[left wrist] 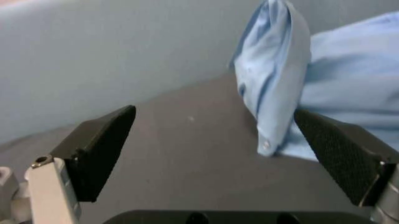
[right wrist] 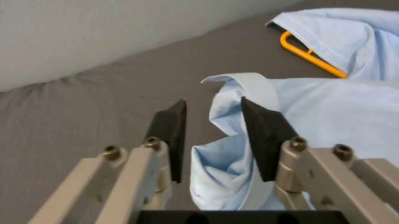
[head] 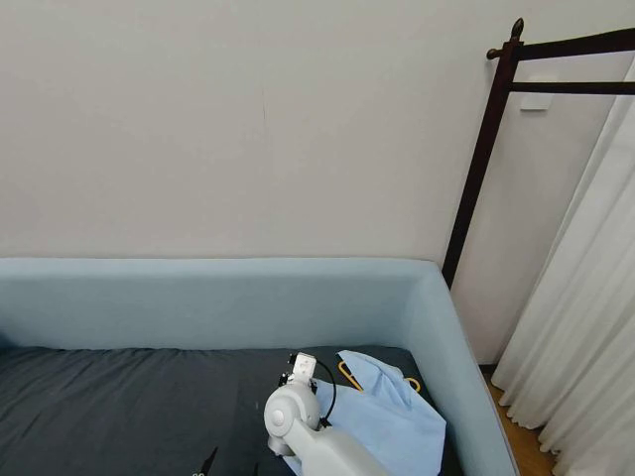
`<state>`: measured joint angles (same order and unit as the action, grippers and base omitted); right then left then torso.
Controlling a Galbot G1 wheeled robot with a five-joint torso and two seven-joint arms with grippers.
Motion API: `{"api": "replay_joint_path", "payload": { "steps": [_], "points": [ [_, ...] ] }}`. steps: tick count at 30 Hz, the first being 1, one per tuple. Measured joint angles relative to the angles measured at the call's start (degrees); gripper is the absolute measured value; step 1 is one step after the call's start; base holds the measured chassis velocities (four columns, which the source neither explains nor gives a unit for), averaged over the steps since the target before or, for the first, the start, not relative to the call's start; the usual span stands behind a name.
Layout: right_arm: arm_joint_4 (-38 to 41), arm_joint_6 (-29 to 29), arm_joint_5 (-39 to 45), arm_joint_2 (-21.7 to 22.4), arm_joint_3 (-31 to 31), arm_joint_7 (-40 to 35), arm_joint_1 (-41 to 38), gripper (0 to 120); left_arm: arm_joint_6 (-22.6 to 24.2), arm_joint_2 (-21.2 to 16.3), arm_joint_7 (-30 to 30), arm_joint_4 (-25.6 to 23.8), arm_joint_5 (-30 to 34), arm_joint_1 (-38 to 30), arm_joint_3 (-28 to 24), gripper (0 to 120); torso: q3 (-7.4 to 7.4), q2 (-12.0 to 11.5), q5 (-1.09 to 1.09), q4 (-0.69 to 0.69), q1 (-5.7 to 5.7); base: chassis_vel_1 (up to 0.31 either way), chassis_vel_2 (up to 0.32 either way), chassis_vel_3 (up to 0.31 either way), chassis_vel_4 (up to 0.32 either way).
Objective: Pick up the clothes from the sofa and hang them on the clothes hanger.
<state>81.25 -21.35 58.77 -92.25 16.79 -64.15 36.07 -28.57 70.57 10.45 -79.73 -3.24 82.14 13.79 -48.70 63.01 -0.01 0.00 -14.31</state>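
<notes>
A light blue shirt point(head: 397, 421) lies crumpled on the right end of the sofa's dark grey seat point(head: 119, 397), with a yellow hanger point(head: 348, 376) partly under it. My right arm point(head: 293, 412) reaches over the shirt's left edge. In the right wrist view my right gripper point(right wrist: 213, 105) is open, its jaws narrowed either side of a raised collar fold of the shirt point(right wrist: 243, 88); the yellow hanger point(right wrist: 305, 53) lies just beyond. My left gripper point(left wrist: 213, 112) is wide open and low over the seat, and the shirt point(left wrist: 274, 79) lies close beside it.
The sofa's pale blue backrest point(head: 198, 302) and side arm point(head: 451, 377) wall in the seat. A dark wooden clothes rack point(head: 476, 169) stands behind the sofa's right end against the wall. White curtains point(head: 585, 327) hang at the far right.
</notes>
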Motion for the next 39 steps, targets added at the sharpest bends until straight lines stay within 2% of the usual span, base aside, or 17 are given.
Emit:
{"api": "replay_joint_path", "payload": {
  "steps": [4,8,9,12,17,20,24,34,39],
  "points": [
    [2.29,-0.29,0.35,0.13,0.29,-1.35,0.00,52,-0.34,-0.28,-0.11,3.26,0.37,-2.10,-1.46,100,0.00,0.00,0.01,0.00,0.00,0.000,0.000,0.000,0.000],
    [5.68,-0.59,1.10,1.12,0.50,-2.91,-0.09,70,-1.01,1.00,-0.01,10.37,0.09,-7.58,-4.98,100,0.00,0.00,0.01,-0.01,0.00,0.000,0.000,0.000,0.000],
    [5.68,-0.59,1.10,1.12,0.50,-2.91,-0.09,70,-1.01,1.00,-0.01,10.37,0.09,-7.58,-4.98,100,0.00,0.00,0.01,-0.01,0.00,0.000,0.000,0.000,0.000],
    [7.01,-0.66,1.31,1.25,0.20,-3.56,-0.12,83,-1.55,1.96,0.02,15.89,-1.19,-11.98,-7.52,100,0.00,0.00,0.01,-0.01,0.00,0.000,0.000,0.000,0.000],
    [7.65,-0.72,1.36,1.60,0.06,-3.61,-0.05,97,-2.32,2.89,1.08,21.02,-3.70,-16.18,-8.85,99,0.00,0.00,0.01,-0.01,0.00,0.000,0.000,0.000,0.000],
    [7.90,-0.73,1.38,1.99,-0.07,-3.61,0.18,100,-2.98,4.11,2.25,25.53,-6.47,-19.97,-9.35,97,0.00,0.00,0.02,-0.01,0.00,0.000,0.000,0.000,0.000],
    [8.04,-0.74,1.53,2.34,-0.13,-3.63,0.21,100,-3.13,5.31,2.56,28.78,-7.69,-22.23,-10.00,95,0.00,0.00,0.02,-0.01,0.00,0.000,0.000,0.000,0.000],
    [7.79,-0.87,2.05,2.82,-0.09,-3.74,-0.34,100,-2.77,6.61,2.87,32.00,-8.65,-24.38,-11.04,93,0.00,0.00,0.02,-0.01,0.00,0.000,0.000,0.000,0.000],
    [7.86,-0.88,2.26,3.33,-0.19,-3.80,-0.36,100,-2.79,7.22,3.54,33.84,-9.27,-25.44,-10.45,74,0.00,0.00,0.01,-0.01,0.00,0.000,0.000,0.000,0.000]
  ]
}}
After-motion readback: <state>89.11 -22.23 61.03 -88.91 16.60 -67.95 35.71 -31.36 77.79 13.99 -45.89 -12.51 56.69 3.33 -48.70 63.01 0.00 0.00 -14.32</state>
